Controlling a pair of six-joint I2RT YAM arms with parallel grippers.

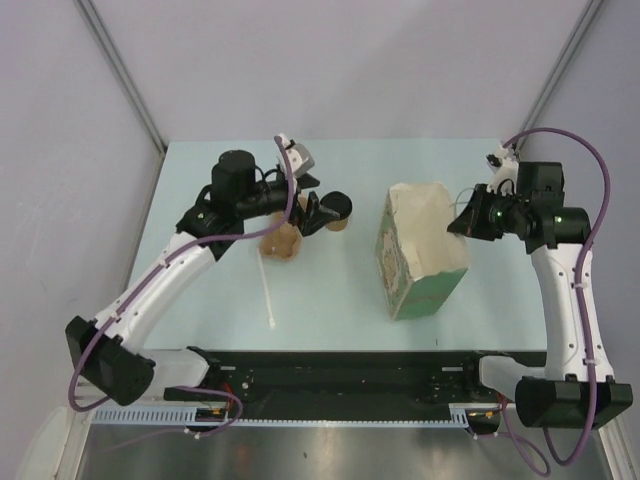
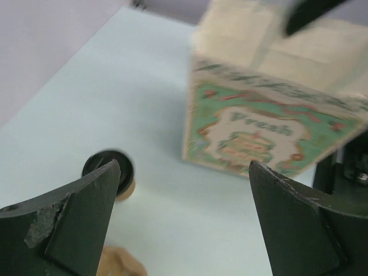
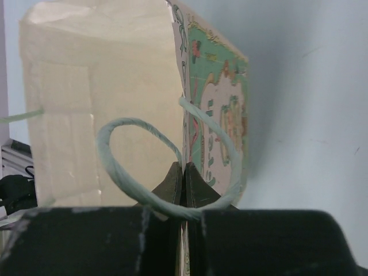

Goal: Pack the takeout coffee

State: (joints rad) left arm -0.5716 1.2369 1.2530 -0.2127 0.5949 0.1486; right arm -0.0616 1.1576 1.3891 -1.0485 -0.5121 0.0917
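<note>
A pale blue-green table (image 1: 330,300) sits between plain grey walls (image 1: 350,60). The left pincer (image 1: 318,212) is out over the middle of it. Its wrist view shows that its jaws are spread wide with nothing between them. From above, the gap can be seen too.

Near that pincer, on its base side, a white stir stick (image 1: 267,290) lies flat, with a brown pulp carrier (image 1: 282,242) beside it. The wrist view catches only a blurred brown corner of the carrier at the bottom edge.

The takeout coffee (image 1: 338,206), a tan cup under a black lid, stands upright just past the pincer's tips and outside the jaws. In the wrist view one finger (image 2: 86,218) hides part of its lid. Finger and cup do not touch.

Further right stands a paper bag (image 1: 425,255) with a green printed face. Its mouth is open and shows a cream inside. It is well apart from the left pincer, with bare table between them.

The right pincer (image 1: 462,222) meets the bag's far rim. Its wrist view shows the jaws pressed tight on the edge of the bag's wall. A twisted green handle (image 3: 133,122) loops around them. Black housing cuts off the bottom of that view.
</note>
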